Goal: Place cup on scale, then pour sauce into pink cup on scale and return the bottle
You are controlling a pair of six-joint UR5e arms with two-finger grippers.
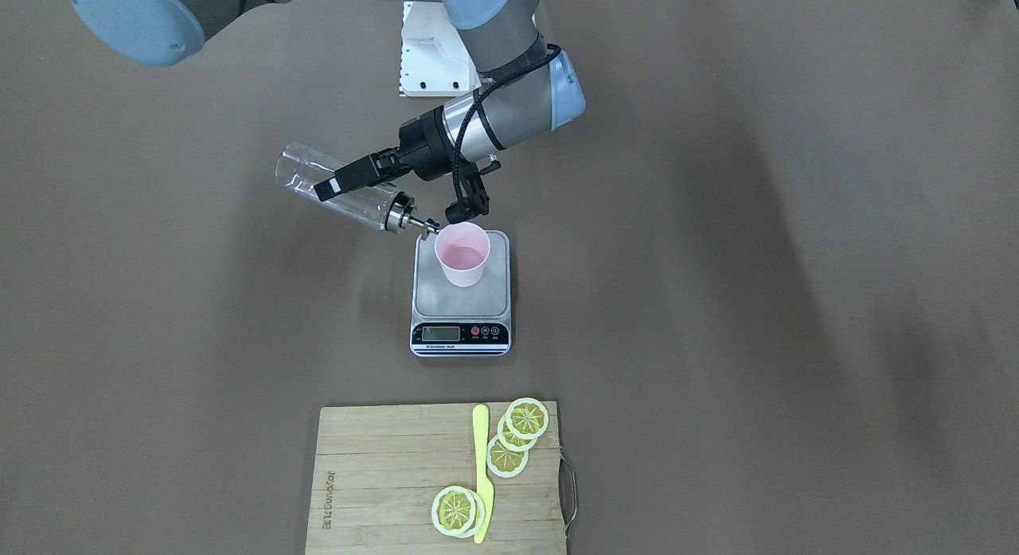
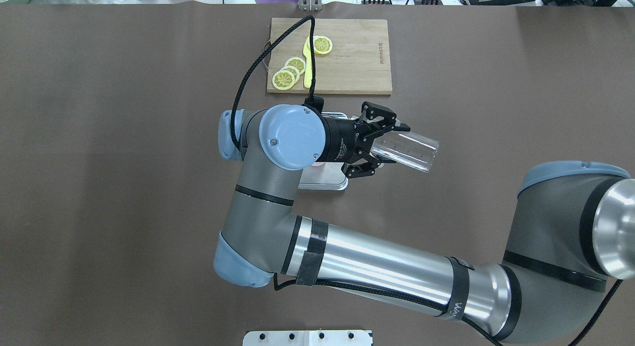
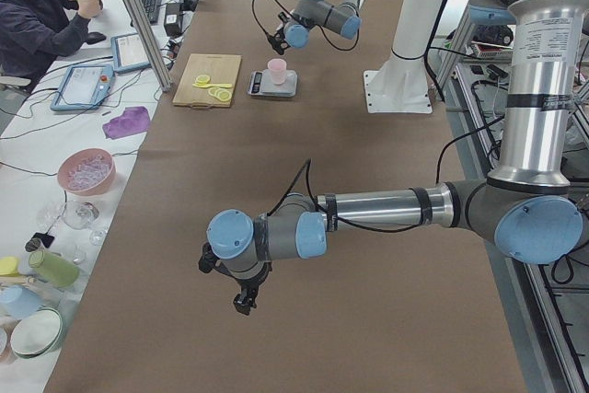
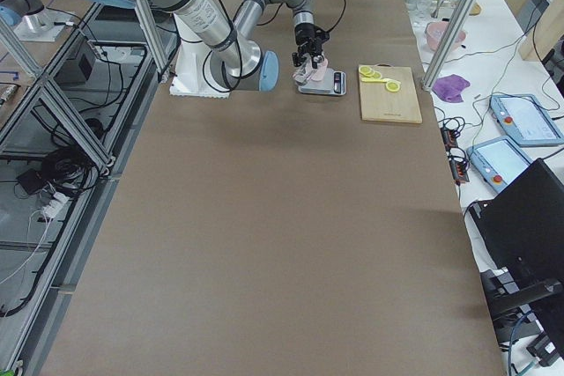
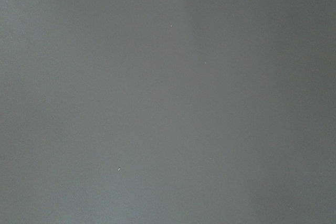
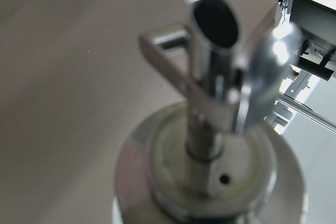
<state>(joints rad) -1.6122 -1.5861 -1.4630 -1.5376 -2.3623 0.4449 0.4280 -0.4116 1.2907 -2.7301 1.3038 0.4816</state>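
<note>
Pale pink against the steel, the cup [image 1: 462,254] stood upright on the scale [image 1: 446,300], on the half of the platform nearer the robot, so I took the first step as done. The right gripper [image 2: 381,146] was clamped across the middle of the bottle [image 1: 334,190]. It held the bottle in the air beside the scale, tipped well past level, with the spout [image 1: 426,227] just at the cup's rim. That looked to me like the pour itself. A faint line inside the cup may have been sauce, but the liquid was too clear for me to say how much was in there, and the scale's display was too small to read. What remained, by my reckoning, was finishing the pour, righting the bottle and returning it. The left gripper [image 3: 241,292] hung clear above the table, well apart from all this. Whether its fingers were apart or together I could not tell.
</note>
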